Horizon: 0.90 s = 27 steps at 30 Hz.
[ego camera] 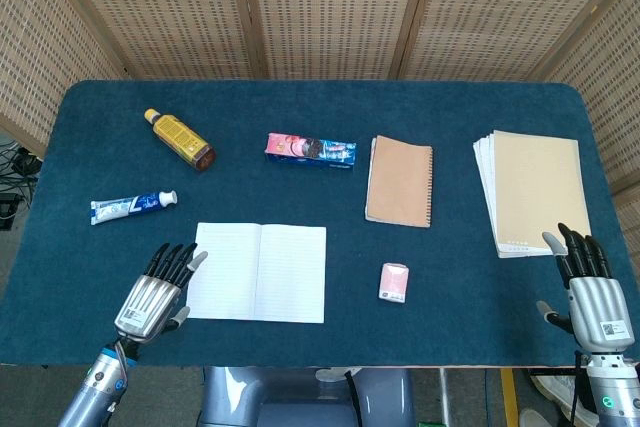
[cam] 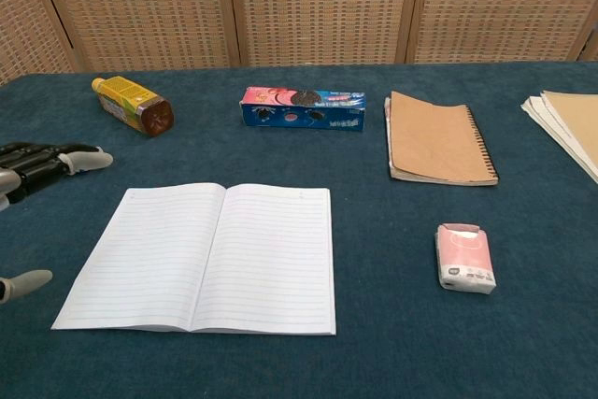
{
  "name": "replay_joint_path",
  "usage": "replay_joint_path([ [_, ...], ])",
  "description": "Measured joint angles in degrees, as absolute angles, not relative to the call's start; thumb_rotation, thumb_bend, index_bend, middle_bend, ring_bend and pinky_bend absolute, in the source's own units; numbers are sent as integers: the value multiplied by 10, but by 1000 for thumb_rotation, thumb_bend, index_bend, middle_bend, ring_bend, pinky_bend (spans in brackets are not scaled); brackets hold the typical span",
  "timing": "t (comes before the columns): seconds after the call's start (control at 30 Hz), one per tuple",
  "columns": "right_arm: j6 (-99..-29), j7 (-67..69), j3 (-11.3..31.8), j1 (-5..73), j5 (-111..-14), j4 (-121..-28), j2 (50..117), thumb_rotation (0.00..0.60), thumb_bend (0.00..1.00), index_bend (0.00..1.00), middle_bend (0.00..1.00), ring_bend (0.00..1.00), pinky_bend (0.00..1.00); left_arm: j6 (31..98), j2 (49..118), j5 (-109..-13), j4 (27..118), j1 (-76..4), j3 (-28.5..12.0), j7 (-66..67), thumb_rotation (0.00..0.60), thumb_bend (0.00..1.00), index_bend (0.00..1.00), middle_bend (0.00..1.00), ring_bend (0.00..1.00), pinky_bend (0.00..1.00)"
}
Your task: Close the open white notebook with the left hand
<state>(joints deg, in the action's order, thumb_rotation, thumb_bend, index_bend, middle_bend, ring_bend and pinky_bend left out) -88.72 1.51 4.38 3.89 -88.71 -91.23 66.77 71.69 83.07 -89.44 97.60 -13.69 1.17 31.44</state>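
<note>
Table covered in dark blue cloth, woven wicker screens behind. White notebook lies open, flat, near front edge. Left robot hand just beside its left page, fingers spread, holding nothing. Right robot hand at far right, likewise spread, empty.

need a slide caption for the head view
Left hand open beside the open white notebook, not yet touching it.
</note>
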Motion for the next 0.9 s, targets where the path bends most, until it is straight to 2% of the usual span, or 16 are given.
replay_joint_path([
  [0.43,-890,37,47,37,-884,-916,660,600,128,14,0,0,0,665,880,-837,978,-161,14,393,600,302,0,0,0,0],
  [0.9,-891,49,46,37,-886,-917,658,600,128,13,0,0,0,652,905,-808,953,-171,27,417,600,302,0,0,0,0],
])
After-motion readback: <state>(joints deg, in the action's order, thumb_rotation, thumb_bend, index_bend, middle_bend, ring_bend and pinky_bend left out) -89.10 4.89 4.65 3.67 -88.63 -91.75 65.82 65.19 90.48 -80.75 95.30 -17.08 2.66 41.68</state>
